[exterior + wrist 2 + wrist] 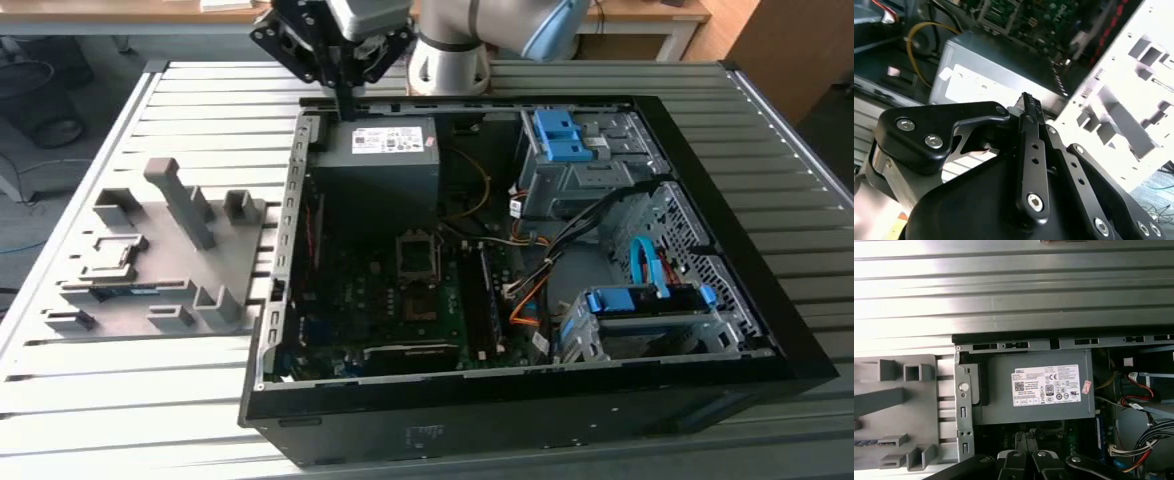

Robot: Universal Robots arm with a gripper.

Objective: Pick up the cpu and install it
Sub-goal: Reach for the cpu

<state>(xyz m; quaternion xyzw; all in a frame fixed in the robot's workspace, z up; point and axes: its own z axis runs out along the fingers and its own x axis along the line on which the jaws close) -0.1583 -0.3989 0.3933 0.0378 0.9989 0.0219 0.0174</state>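
My gripper (346,106) hangs over the far-left corner of the open computer case (747,300), just above the grey power-supply box (380,165). Its two thin black fingers (1026,107) lie pressed together with nothing between them. In the first wrist view the gripper (1026,439) points at the near edge of the power supply (1036,390). A small flat grey square (116,252) sits on the grey parts fixture (200,260) at the exterior view's left; it may be the cpu, but I cannot tell. The motherboard's socket (416,258) shows dark inside its frame.
The case holds blue drive brackets (567,135), cable bundles (574,250) and a motherboard (387,310). A thin memory stick (134,291) lies in the fixture beside upright grey posts (180,200). The ribbed metal table (120,400) surrounds both.
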